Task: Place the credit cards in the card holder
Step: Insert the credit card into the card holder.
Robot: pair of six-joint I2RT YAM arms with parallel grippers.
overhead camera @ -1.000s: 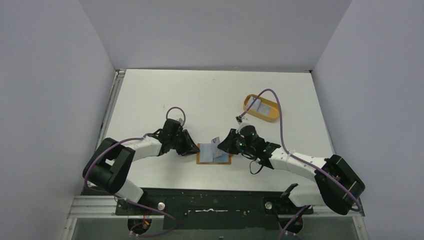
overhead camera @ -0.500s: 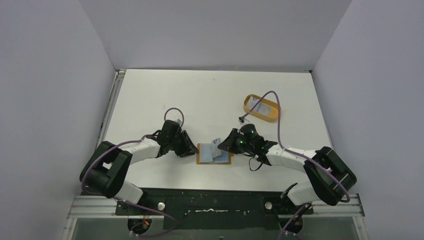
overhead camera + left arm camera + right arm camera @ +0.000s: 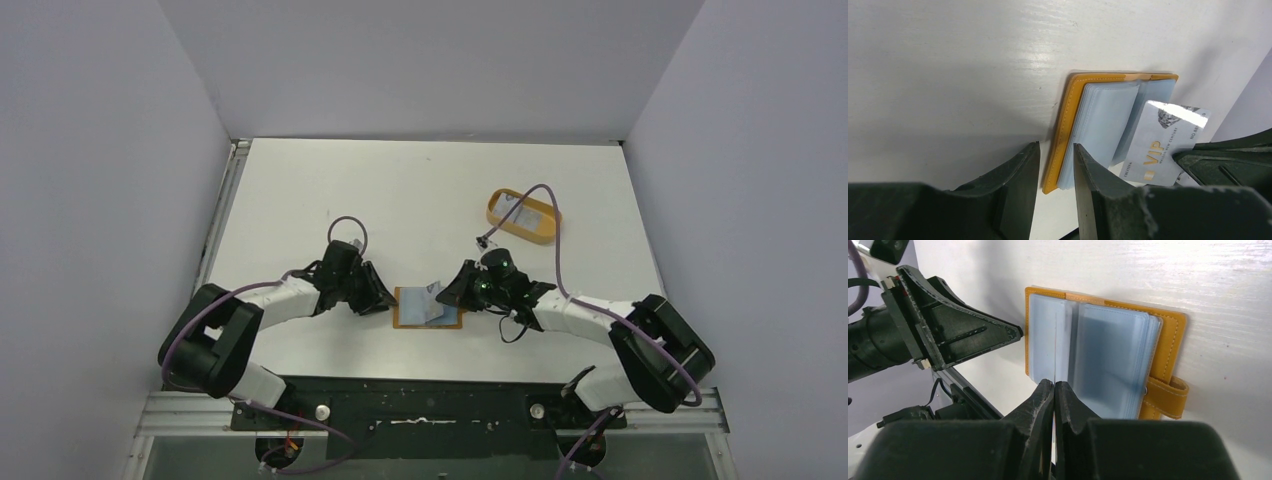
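Note:
The card holder (image 3: pixel 405 318) lies open on the table between both arms, orange-tan outside with grey-blue sleeves (image 3: pixel 1108 355). My left gripper (image 3: pixel 1056 155) is open, its fingers a little apart astride the holder's left edge (image 3: pixel 1064 125). My right gripper (image 3: pixel 1054 385) is shut on a pale credit card (image 3: pixel 1160 145) marked VIP. It holds the card on edge over the holder's middle; the right wrist view shows it only as a thin line (image 3: pixel 1054 355). From above, the card (image 3: pixel 432 290) tilts up from the holder at the right gripper (image 3: pixel 447 293).
An orange oval tray (image 3: pixel 497 212) sits at the back right with another pale card (image 3: pixel 528 214) in it. The right arm's purple cable (image 3: pixel 556 240) loops over the tray. The holder's snap tab (image 3: pixel 1168 397) sticks out on its right side.
The left gripper's fingers have spread slightly at the holder's edge. The right gripper has lowered and turned a little with the card, over the holder's middle.

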